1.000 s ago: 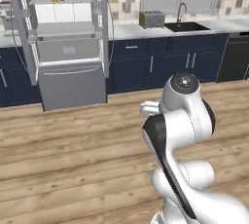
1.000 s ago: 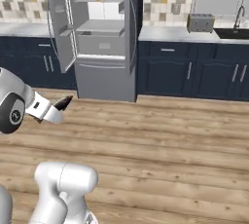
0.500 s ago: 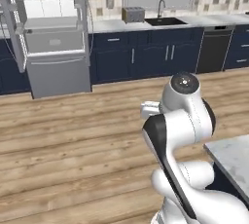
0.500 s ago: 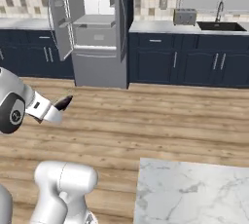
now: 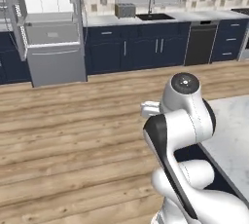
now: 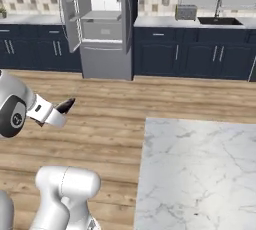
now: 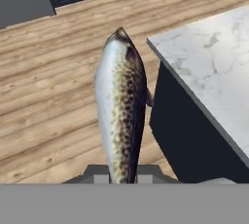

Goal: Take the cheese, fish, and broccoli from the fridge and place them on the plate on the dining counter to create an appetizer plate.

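Dark, speckled skin and a pale belly mark the slim fish (image 7: pixel 120 106) you carry: in the hand view your gripper (image 7: pixel 121 174) is clamped narrowly on its tail end, the fingertips mostly cut off at the lower edge. It hangs over wooden floor, just beside the corner of the white marble dining counter (image 7: pixel 209 67). In the right base view the fish (image 6: pixel 65 106) is a dark sliver. The tall grey steel fridge (image 6: pixel 102 24) stands open well apart; small yellow and green items on its upper shelf are possibly the cheese and broccoli.
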You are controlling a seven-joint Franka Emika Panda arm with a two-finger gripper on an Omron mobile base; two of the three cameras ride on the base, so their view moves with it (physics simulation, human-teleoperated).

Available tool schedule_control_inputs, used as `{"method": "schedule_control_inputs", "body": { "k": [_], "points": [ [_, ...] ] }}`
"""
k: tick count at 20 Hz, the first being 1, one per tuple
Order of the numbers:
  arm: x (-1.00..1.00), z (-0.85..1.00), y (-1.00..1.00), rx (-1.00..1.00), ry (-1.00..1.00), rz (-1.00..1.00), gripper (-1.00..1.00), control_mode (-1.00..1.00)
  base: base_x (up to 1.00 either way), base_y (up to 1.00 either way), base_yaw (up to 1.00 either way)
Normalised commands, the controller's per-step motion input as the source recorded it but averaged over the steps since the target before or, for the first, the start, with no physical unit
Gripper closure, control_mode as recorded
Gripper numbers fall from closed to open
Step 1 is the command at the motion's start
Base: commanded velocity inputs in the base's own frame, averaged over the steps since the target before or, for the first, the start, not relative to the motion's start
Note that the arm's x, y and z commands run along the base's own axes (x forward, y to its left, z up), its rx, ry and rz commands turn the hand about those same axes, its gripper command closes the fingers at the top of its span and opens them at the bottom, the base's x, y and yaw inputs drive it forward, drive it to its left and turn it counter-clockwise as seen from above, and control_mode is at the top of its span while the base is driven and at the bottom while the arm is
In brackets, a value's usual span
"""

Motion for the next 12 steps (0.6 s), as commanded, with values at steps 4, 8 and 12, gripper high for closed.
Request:
{"method": "schedule_control_inputs", "body": {
  "k": [4, 8, 12],
  "points": [
    [0.0, 0.0, 0.0, 0.0, 0.0, 0.0, 1.0, 1.0, -1.0, -0.01, 0.0],
    [0.0, 0.0, 0.0, 0.0, 0.0, 0.0, 1.0, 1.0, -1.0, -0.04, 0.0],
    [0.0, 0.0, 0.0, 0.0, 0.0, 0.0, 1.0, 1.0, -1.0, 0.0, 0.0]
  ]
}}
